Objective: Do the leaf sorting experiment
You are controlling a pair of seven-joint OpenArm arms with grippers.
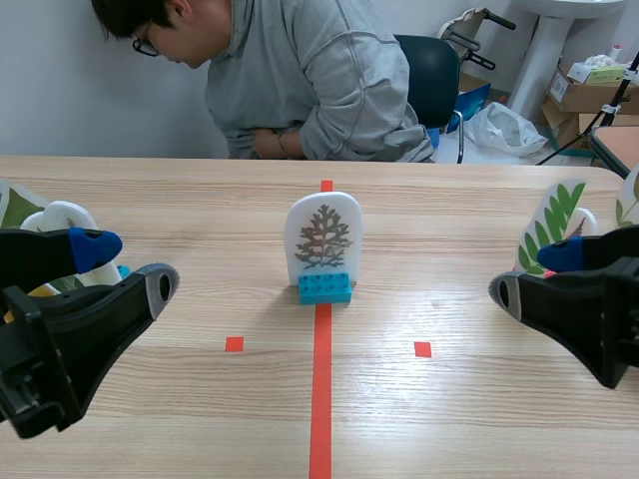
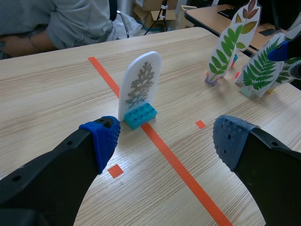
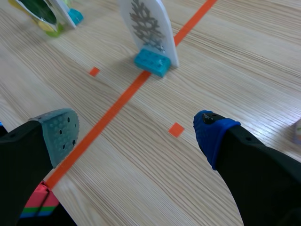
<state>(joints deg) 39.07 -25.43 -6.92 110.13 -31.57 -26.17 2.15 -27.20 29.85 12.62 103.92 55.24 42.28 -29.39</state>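
Leaf card (image 3: 148,28) ahead of splayed hand (image 3: 135,134)

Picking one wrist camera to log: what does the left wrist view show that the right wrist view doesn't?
Only left wrist: a person's grey sleeve, and green leaf cards ahead of the open left gripper. Only right wrist: other leaf cards, and a striped block beside the open right gripper. Both: the white leaf card on its blue brick, on the tape line.
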